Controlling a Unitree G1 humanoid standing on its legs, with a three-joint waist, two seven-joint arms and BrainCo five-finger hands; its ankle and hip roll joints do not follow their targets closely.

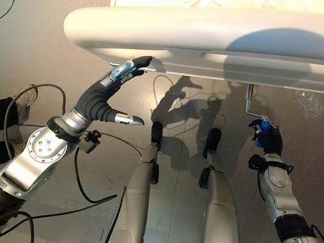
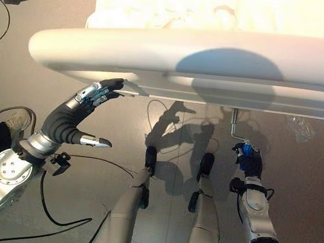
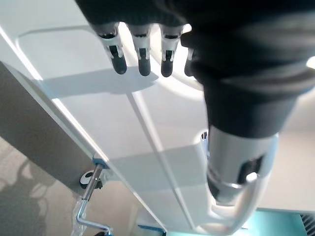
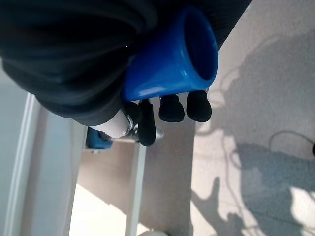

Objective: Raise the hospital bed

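The right hand (image 1: 266, 137) has its fingers curled round the blue plastic grip (image 4: 170, 64) of the bent steel crank (image 1: 249, 105) hanging under the wide cream plastic footboard (image 1: 217, 40) of the hospital bed. The crank looks stiff and rigid, the smooth grip the sensible place to hold. The left hand (image 1: 110, 93) hovers open and empty in front of the footboard. Bare grey floor (image 1: 315, 149) below leaves swinging room, though the footboard sits close overhead.
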